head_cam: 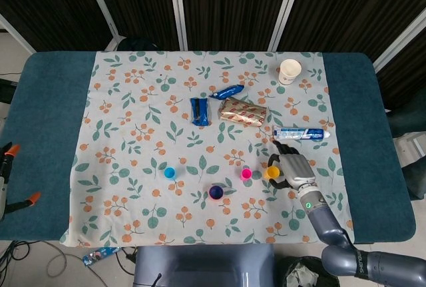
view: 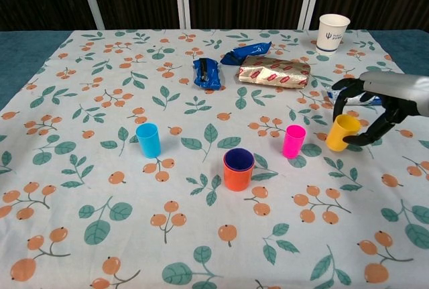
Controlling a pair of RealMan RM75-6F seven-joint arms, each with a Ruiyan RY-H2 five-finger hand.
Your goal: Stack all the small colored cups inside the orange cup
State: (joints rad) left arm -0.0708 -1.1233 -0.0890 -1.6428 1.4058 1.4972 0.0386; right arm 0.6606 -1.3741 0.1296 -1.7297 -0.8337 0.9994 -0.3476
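Right hand (view: 375, 111) is gripping the small yellow plastic cup (view: 342, 132), tilted and lifted, at 3 o'clock of the orange plastic cup (view: 238, 170). A purple cup (view: 238, 159) is sitting nested inside. Pink cup (view: 293, 141) and blue cup (view: 148, 139) are awaiting stacking.

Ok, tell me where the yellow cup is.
The yellow cup is in the right hand, tilted and raised off the cloth, right of the pink cup.

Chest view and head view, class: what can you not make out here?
- Left hand: not in the chest view.
- Purple cup inside the orange cup: only its rim shows.
- Print on the paper cup: too small.
- Right hand: chest view's edge cuts its arm.
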